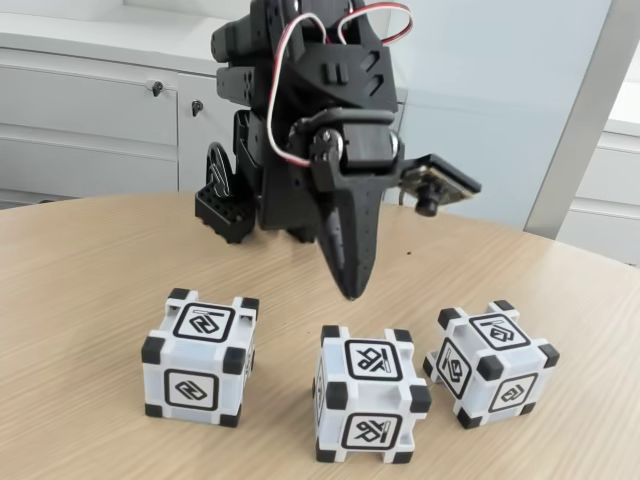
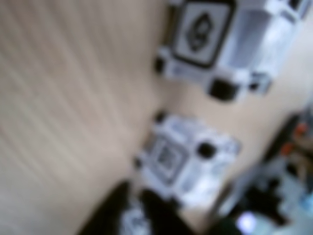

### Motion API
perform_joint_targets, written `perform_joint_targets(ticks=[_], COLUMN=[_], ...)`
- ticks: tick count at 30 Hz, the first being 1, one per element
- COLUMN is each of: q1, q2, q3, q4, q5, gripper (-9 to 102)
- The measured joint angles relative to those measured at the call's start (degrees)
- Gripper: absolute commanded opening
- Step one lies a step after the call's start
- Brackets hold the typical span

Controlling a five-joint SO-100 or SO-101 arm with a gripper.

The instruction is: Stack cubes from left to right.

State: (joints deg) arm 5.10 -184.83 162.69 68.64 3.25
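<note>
Wooden table (image 1: 90,290): three cubes (image 1: 197,357) (image 1: 366,393) (image 1: 491,362) apart, unstacked; end effector (image 1: 350,290) above, fingers together

Light wooden table (image 1: 90,270); three cubes (image 1: 198,357) rest on it, apart.

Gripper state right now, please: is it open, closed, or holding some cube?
Gripper: closed, fingers together at the tip, holding nothing, hanging above the table behind the middle cube.
</note>
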Motion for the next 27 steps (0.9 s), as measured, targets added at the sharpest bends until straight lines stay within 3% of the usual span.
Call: perform_joint_targets(ticks=[7,16,20,27], q1=[0.0,-0.18,-0.7,-10.28], q2=[0.0,2.02,15.64,49.75], q3=[-16.52,-40.25,-49.22,-66.88], q4=[0.0,0.09,0.09,4.83], q5=[-8.96,-9.32,-8.09,1.49], gripper=[8,23,28,31])
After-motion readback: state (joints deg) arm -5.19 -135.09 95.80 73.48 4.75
